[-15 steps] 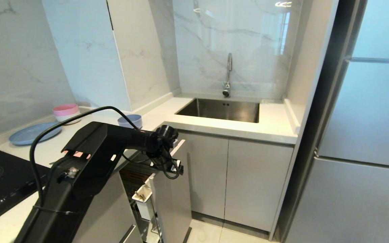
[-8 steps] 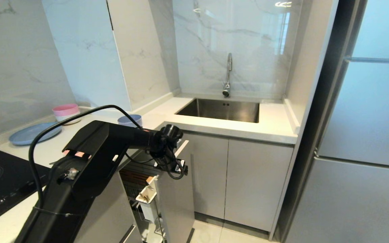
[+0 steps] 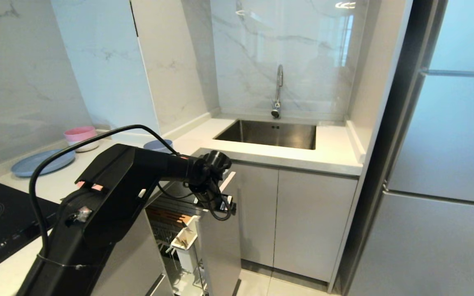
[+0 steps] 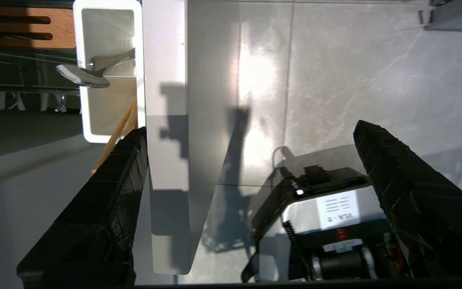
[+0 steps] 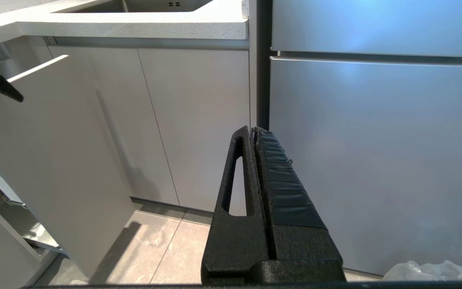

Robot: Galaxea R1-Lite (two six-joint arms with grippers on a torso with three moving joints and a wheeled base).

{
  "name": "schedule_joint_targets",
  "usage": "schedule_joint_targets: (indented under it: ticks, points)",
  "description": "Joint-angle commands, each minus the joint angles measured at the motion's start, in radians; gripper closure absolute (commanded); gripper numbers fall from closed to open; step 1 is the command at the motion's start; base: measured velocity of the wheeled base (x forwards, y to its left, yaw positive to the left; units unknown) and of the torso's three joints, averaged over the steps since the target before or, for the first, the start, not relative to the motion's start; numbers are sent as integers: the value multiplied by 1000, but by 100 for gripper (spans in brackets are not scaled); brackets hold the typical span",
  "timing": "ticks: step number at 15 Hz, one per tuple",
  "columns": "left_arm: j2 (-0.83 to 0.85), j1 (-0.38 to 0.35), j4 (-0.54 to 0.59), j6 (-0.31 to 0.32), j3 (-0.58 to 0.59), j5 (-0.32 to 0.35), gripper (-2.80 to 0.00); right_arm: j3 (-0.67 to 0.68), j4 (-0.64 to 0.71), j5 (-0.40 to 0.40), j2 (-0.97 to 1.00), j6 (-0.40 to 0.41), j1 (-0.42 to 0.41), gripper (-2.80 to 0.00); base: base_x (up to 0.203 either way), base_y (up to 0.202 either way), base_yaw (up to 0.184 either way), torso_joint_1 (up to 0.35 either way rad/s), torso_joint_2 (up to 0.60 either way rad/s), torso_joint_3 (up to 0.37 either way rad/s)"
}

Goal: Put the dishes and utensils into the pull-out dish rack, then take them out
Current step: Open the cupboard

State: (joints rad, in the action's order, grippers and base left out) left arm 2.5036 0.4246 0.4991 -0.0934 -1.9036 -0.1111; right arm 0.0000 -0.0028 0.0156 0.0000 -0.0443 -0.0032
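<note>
head view: left hand [image 3: 220, 205] sits at the top edge of the grey front panel [image 3: 220, 246] of the pull-out dish rack [image 3: 171, 222], fingers spread wide, straddling the panel edge, gripping nothing. rack is drawn out from the cabinet. left wrist view: white utensil cup [image 4: 108, 72] holds the chopsticks [image 4: 120, 130] and a silver spoon [image 4: 82, 76]. blue-grey bowl [image 3: 157, 144] on the bench [image 3: 331, 156]. right hand [image 5: 255, 132] is parked low by the fridge [image 5: 375, 140], fingers pressed together.
</note>
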Motion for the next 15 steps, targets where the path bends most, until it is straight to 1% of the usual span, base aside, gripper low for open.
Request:
schedule_joint_targets:
  ticks: [1,3,10,13,15]
  points:
    - [-7,13,1,-14,-2,-8,-280,0,0,0,0,0,0,0,0,0,0,0,0,0]
    - [-11,28,3,-22,1,-35,-280,0,0,0,0,0,0,0,0,0,0,0,0,0]
    - [-11,91,6,-23,22,-35,-280,0,0,0,0,0,0,0,0,0,0,0,0,0]
    - [-9,120,41,-23,24,-27,-280,0,0,0,0,0,0,0,0,0,0,0,0,0]
    - [-9,140,44,-25,28,-27,-280,0,0,0,0,0,0,0,0,0,0,0,0,0]
